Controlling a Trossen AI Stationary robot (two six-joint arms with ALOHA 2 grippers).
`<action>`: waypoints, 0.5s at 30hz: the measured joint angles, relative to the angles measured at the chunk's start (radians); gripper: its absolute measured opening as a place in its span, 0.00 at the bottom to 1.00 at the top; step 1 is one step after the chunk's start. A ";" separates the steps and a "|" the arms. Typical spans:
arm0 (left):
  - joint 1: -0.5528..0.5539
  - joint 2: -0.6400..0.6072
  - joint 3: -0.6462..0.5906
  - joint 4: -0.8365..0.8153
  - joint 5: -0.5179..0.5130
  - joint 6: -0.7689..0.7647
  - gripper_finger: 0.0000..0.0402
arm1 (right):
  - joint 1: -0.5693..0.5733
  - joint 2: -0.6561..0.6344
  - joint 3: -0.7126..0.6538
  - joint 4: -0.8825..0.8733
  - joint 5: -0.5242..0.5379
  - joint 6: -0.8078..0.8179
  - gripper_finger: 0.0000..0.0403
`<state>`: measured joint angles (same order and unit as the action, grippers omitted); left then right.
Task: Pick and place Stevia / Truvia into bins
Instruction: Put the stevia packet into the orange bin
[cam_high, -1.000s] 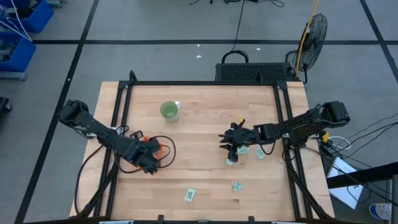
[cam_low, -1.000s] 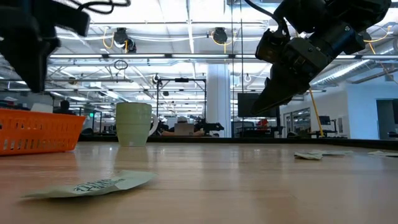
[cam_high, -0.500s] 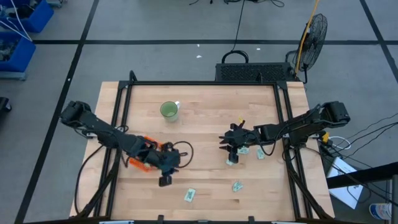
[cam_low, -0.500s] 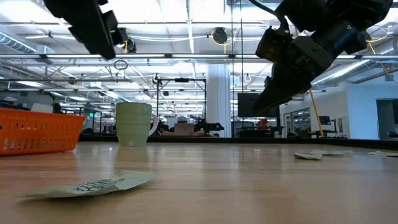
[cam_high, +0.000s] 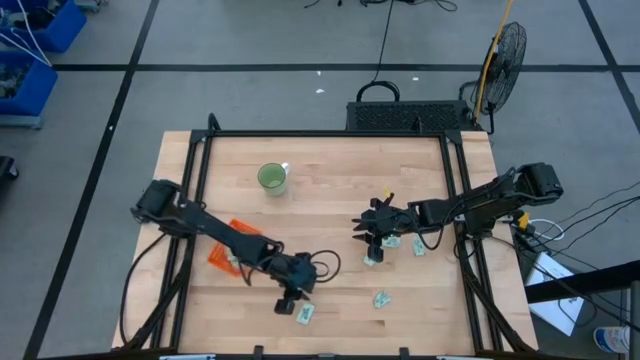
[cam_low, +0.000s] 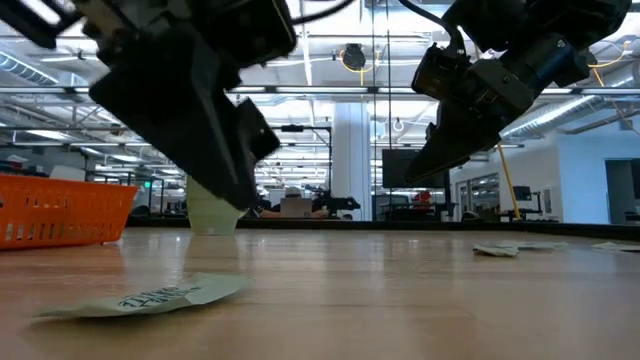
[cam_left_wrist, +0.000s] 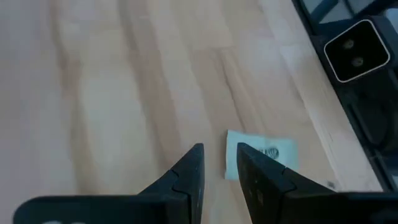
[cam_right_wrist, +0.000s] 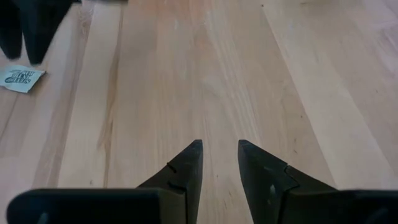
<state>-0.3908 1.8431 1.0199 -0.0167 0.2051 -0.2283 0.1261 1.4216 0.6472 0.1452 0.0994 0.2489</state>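
Several white-and-green Stevia packets lie flat on the wooden table. One packet (cam_high: 305, 314) lies near the near edge and shows in the left wrist view (cam_left_wrist: 261, 155) and in the low view (cam_low: 150, 295). My left gripper (cam_high: 288, 303) (cam_left_wrist: 219, 149) hovers just beside this packet, open by a narrow gap and empty. The other packets (cam_high: 372, 258) (cam_high: 391, 241) (cam_high: 419, 245) (cam_high: 381, 299) lie on the right side. My right gripper (cam_high: 368, 236) (cam_right_wrist: 219, 144) hangs above them, open narrowly and empty. The orange bin (cam_high: 222, 256) (cam_low: 60, 210) stands on the table's left part, half hidden under my left arm.
A round green cup (cam_high: 271, 177) (cam_low: 205, 215) stands toward the far left, behind my left gripper in the low view. Black frame rails (cam_high: 455, 180) run along the table's sides. Bare wood (cam_high: 320, 215) lies between the two grippers.
My left gripper has swung from above the orange bin toward the table's right and near edge and has come down beside the packet near the near edge. The bin and the packets have stayed in place.
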 joint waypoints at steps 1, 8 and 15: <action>0.003 0.014 0.000 0.016 0.015 0.007 0.25 | 0.000 0.000 0.000 0.000 0.000 0.000 0.24; 0.010 0.071 0.000 0.042 0.040 0.013 0.25 | 0.000 0.000 0.000 0.000 0.000 -0.007 0.24; 0.007 0.071 0.000 0.046 0.063 -0.017 0.25 | 0.000 0.000 0.000 0.001 0.000 -0.007 0.24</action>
<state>-0.3839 1.9141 1.0199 0.0289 0.2682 -0.2453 0.1261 1.4216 0.6476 0.1463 0.0994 0.2420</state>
